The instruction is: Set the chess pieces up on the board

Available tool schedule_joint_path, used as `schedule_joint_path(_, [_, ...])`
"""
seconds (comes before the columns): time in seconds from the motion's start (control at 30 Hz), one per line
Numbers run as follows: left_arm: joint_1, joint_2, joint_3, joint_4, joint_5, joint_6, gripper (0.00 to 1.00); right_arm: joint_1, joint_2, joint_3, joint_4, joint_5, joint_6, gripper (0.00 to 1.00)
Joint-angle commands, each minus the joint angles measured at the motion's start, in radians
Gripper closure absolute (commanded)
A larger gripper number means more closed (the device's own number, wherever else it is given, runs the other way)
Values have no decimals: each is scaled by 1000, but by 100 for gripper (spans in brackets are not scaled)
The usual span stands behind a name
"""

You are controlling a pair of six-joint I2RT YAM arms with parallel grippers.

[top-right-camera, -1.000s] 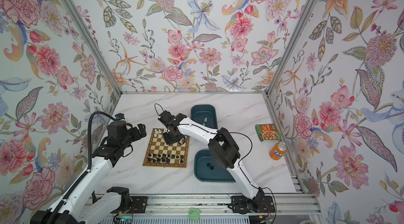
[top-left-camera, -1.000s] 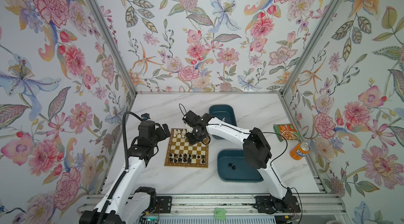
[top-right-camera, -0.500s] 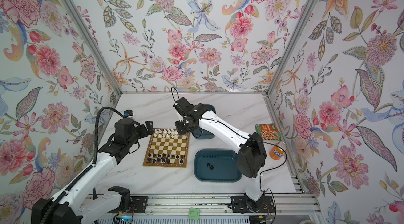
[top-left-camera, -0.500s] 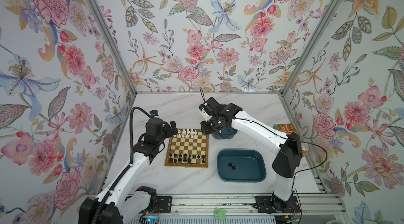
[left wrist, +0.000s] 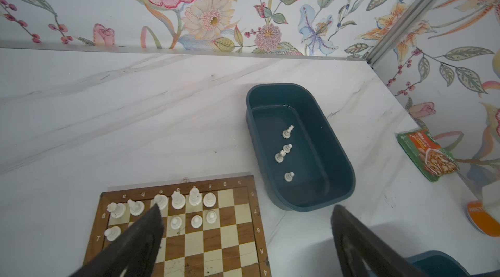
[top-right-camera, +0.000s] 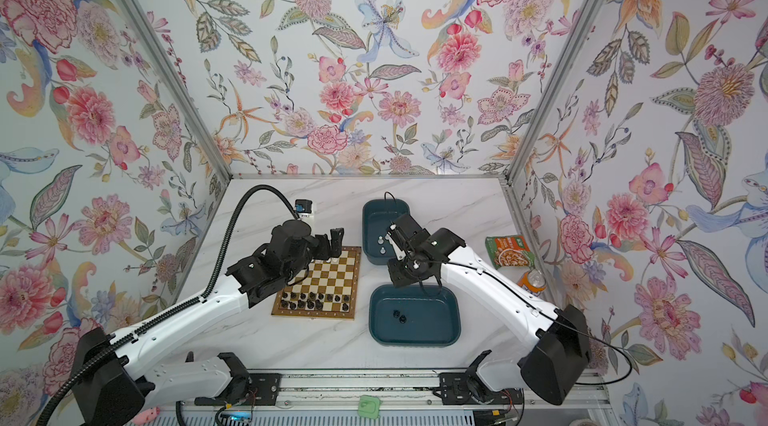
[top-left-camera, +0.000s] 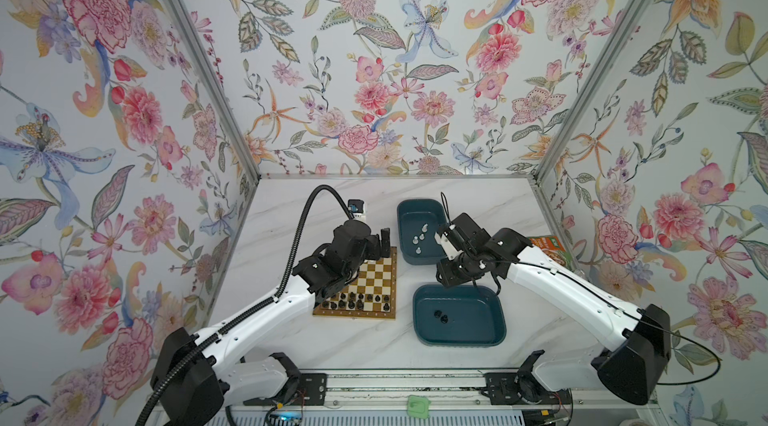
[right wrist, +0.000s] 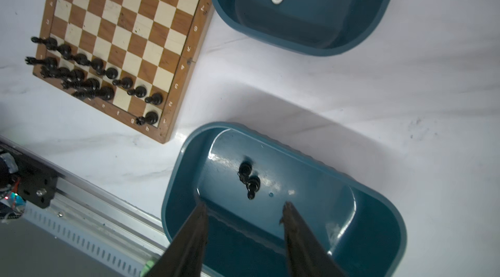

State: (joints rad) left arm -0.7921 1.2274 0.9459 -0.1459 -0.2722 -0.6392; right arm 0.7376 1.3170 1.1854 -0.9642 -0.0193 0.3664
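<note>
As the right gripper [right wrist: 243,204] points, jaws apart, at two close-set black pieces [right wrist: 249,178], one pinch could snag both.

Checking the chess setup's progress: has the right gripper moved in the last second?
Yes. The right gripper has swung rightward off the board's far edge to above the near tub, jaws parted and empty.

Enclosure as I see it from the remote console: a back wall [top-left-camera: 382,70] and side walls [top-left-camera: 83,132] papered with large pink, orange and blue flowers on a pale ground, joined by bare aluminium corner posts [top-left-camera: 203,66]. The working surface is a white, grey-veined marble-look tabletop [top-left-camera: 490,203], evenly lit. A metal rail [top-left-camera: 395,386] runs along its near edge.
</note>
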Motion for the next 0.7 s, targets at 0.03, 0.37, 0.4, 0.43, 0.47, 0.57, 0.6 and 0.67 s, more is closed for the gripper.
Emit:
schedule_joint_path(0.03, [-116,41,23,-35,-120,-56,2,-8,-88,-137,2,-1,25,60])
schedule_joint_path(0.37, [-245,106,-21,-18,-144,-127,2,-14,-120,-315,80,-94,60,68])
schedule_joint_path(0.4, [-245,105,-29,-11,-142,-126,2,-14,-116,-318,82,-100,61,68])
schedule_joint_path(0.43, [-244,103,-34,0,-141,-121,2,-12,-111,-322,87,-105,62,68])
schedule_joint_path(0.47, [-243,99,-39,7,-143,-112,2,-8,-109,-330,99,-109,63,68])
schedule_joint_path(0.57, [-212,99,-30,-4,-124,-83,1,-7,-85,-337,123,-118,76,68])
schedule_joint_path(0.6, [-198,99,-26,-9,-111,-74,1,-5,-74,-337,127,-122,79,68])
schedule_joint_path(0.67, [-164,90,-28,-6,-85,-51,1,6,-54,-339,151,-118,88,62])
